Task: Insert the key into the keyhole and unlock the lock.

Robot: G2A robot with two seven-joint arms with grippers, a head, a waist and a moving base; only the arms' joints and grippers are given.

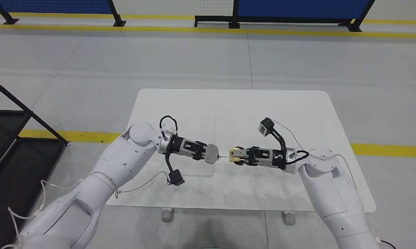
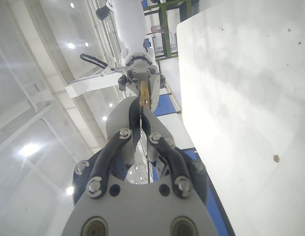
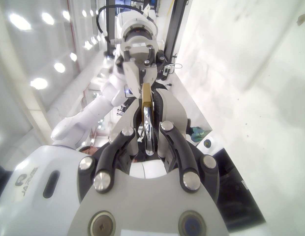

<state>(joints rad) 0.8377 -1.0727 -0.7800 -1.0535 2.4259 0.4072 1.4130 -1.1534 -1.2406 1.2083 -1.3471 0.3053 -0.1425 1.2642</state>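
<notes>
Above the table (image 1: 292,112), left tool (image 2: 140,114) gripping key (image 1: 223,157), right tool (image 3: 148,104) gripping lock (image 3: 145,94)

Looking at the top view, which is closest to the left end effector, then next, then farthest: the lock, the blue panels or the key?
1. key: pinched in the left end effector itself.
2. lock: just past the key's tip, on the right arm's side.
3. blue panels: far away at the back of the room.
</notes>
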